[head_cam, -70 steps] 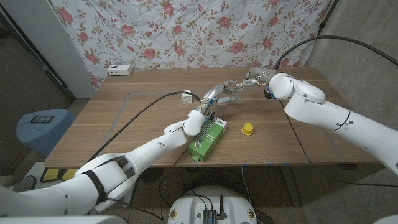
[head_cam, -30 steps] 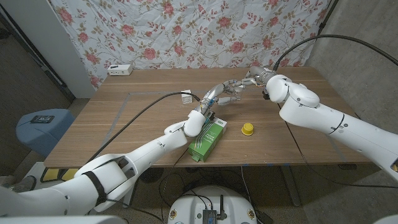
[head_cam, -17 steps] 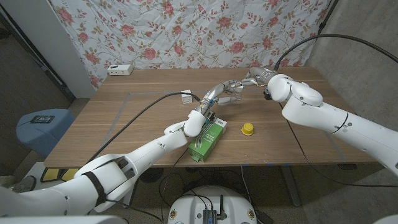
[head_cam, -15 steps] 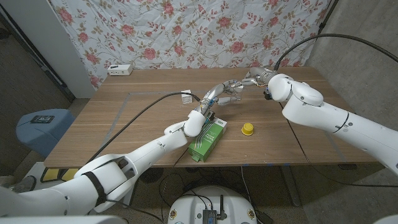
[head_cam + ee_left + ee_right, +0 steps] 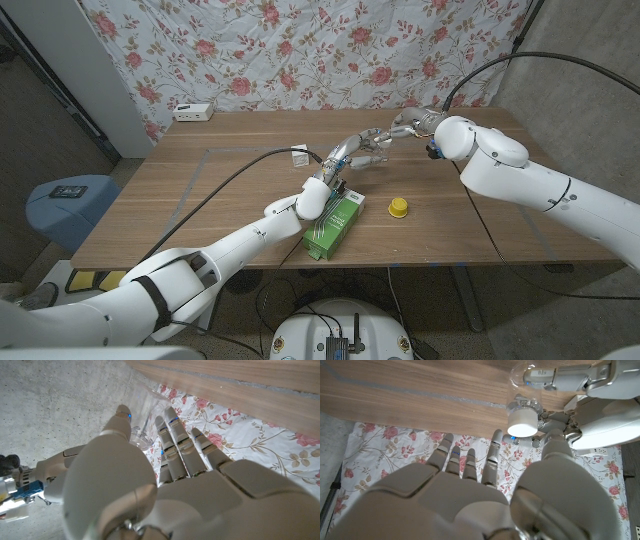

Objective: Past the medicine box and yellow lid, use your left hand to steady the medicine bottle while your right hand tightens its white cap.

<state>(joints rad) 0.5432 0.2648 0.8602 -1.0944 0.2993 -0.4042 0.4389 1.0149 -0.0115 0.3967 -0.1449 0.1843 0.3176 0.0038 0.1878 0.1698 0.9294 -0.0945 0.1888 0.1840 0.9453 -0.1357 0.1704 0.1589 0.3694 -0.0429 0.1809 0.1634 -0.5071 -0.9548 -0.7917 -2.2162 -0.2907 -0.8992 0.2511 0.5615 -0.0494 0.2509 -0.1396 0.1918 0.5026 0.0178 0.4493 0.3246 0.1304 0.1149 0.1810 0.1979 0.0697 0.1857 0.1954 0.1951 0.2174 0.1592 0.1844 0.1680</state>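
My left hand (image 5: 347,154) grips the clear bottle (image 5: 521,391) past the green box (image 5: 332,224) and yellow lid (image 5: 398,207), mid-table. I should hold it firm while my right hand (image 5: 398,128), fingers apart and empty, closes squarely round the white cap (image 5: 522,422). Since earlier, only my right forearm has shifted slightly.
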